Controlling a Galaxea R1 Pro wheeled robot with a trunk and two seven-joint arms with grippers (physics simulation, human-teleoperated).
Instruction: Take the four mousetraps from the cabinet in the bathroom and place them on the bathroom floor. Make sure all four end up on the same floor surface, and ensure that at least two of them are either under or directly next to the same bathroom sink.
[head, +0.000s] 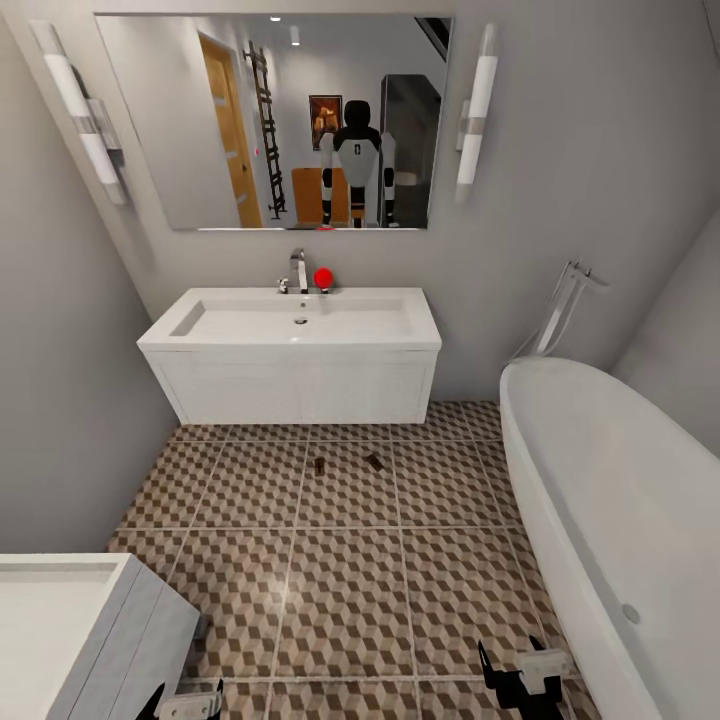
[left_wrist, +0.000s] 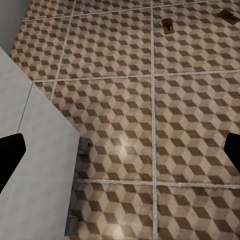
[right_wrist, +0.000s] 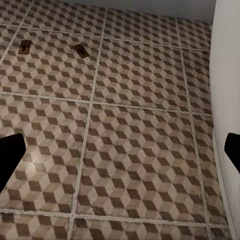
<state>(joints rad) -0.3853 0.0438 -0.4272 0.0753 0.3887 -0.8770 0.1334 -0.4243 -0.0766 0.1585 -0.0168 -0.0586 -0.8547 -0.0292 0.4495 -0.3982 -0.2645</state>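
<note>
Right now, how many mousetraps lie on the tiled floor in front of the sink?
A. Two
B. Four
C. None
A: two mousetraps, one and another, lie apart on the bathroom floor just in front of the bathroom sink.
</note>
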